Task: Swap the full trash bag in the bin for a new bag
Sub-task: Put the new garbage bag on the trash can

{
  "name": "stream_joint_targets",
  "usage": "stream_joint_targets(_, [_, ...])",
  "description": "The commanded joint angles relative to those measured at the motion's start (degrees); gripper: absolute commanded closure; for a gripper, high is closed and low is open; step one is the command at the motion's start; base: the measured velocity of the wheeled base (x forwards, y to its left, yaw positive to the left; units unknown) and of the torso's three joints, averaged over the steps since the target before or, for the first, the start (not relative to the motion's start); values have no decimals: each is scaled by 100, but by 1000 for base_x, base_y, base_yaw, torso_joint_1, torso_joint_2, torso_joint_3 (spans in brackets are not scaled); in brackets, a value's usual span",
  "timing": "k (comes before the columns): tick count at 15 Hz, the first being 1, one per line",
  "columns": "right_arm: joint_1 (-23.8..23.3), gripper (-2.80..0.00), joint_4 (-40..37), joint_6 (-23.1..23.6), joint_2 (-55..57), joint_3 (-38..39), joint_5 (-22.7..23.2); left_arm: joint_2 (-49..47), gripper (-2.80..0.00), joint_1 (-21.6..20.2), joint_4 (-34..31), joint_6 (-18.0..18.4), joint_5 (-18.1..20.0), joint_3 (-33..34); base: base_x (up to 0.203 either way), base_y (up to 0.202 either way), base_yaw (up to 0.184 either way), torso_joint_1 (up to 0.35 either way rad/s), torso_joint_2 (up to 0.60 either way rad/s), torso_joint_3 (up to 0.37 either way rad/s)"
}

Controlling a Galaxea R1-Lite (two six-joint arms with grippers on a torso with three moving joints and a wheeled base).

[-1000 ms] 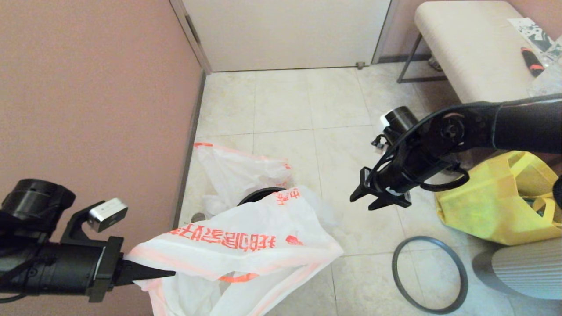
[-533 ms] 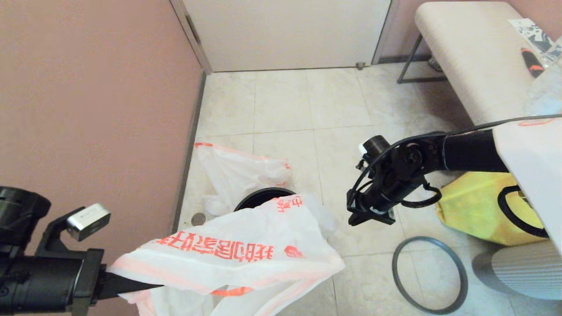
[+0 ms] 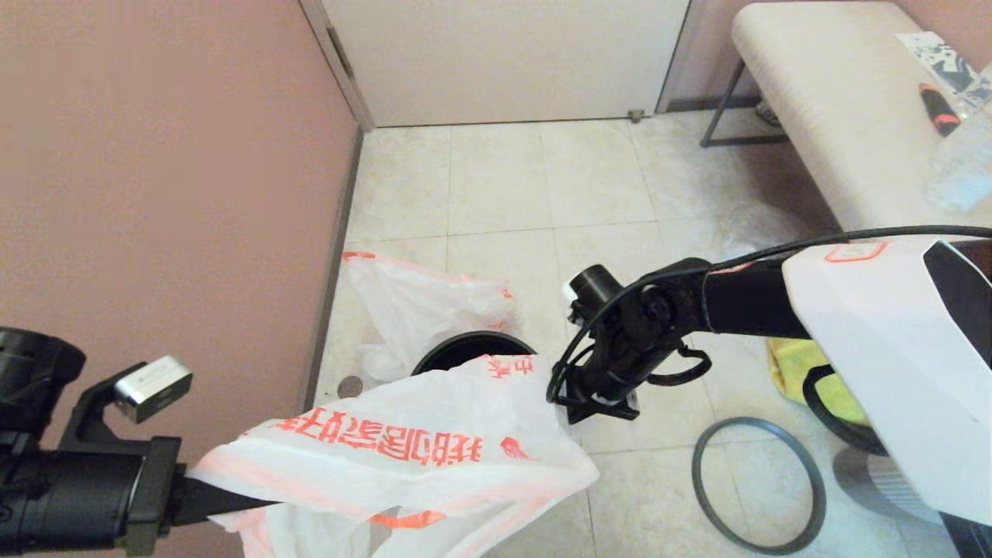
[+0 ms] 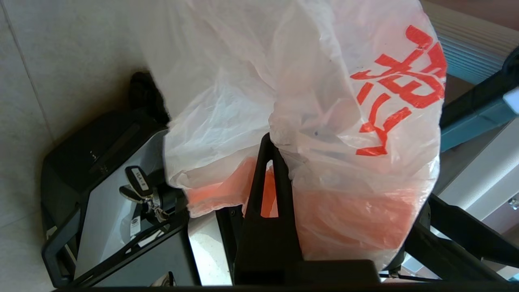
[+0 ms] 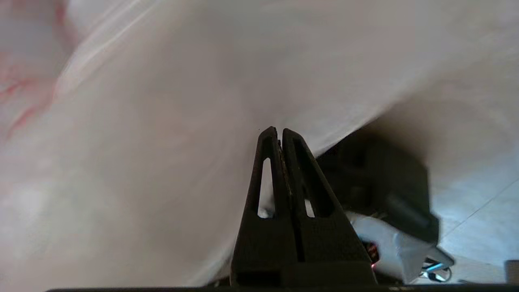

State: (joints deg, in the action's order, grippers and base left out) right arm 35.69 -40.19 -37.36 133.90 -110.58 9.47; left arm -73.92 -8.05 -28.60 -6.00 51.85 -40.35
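The new bag (image 3: 403, 449), white with big red characters and an orange edge, hangs spread out in front of me. My left gripper (image 3: 263, 504) is shut on its orange-edged rim at the lower left; the left wrist view shows the fingertips (image 4: 267, 140) pinching film of the new bag (image 4: 324, 101). My right gripper (image 3: 577, 407) is shut, its tips against the bag's right edge (image 5: 162, 142) with no film seen between them (image 5: 279, 130). The bin (image 3: 465, 349) shows as a dark arc behind the bag. The full trash bag (image 3: 418, 306) lies on the floor beyond it, by the wall.
The bin's grey hoop (image 3: 748, 421) lies on the tiles at the right. A yellow tote (image 3: 790, 372) sits behind my right arm. A cream bench (image 3: 821, 101) stands at the back right, the pink wall (image 3: 155, 194) runs along the left.
My right gripper has shut and swung down and left, from above the bare tiles to the new bag's right edge. The left gripper barely moved, still holding the bag.
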Motion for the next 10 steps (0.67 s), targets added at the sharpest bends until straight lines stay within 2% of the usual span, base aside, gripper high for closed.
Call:
stream_joint_targets(1, [349,0,-35,-96,117,-202,10,-26,0,-4,-14,-7,27,-8,0,0,0,0,0,0])
stream_joint_targets(4, [627,0,477,-106,296,-283,5,0,0,-2,16,-7,68,-17,0,0,0,0,0,0])
stream_joint_targets(6, [640,0,945,-75,488,-327,25,58,0,-10,97,-12,238,-25,0,0,0,0,0,0])
stream_joint_targets(10, [619,0,2404,267,1065,-336,23,522,0,-152,76,-35,289,-35,0,0,0,0,0,0])
